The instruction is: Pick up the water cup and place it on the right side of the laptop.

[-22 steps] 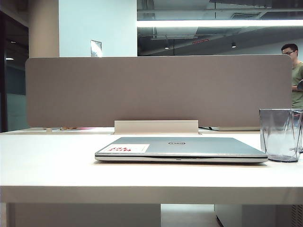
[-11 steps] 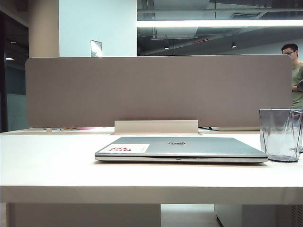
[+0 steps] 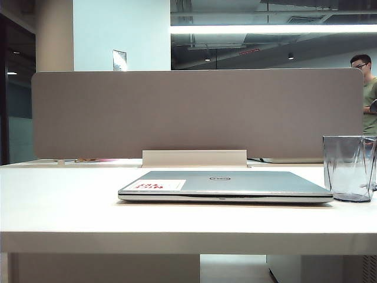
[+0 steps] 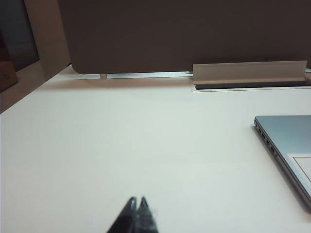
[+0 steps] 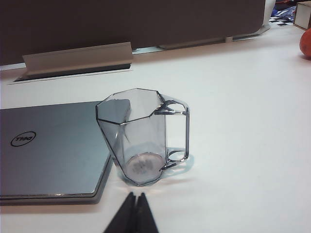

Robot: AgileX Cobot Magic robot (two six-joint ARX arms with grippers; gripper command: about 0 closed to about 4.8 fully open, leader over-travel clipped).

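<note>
The water cup is a clear grey-blue faceted tumbler with a handle; it stands upright on the white table, just right of the laptop. The silver laptop lies closed with a dark oval logo and a white sticker with red print. In the right wrist view the water cup stands beside the corner of the laptop, and my right gripper is shut and empty just short of the cup's base. My left gripper is shut and empty over bare table, with the laptop off to its side. Neither gripper shows in the exterior view.
A grey-brown partition closes the back of the white table, with a cream cable flap at its foot. A person stands behind the partition at the far right. An orange-red round object lies at the table's far side.
</note>
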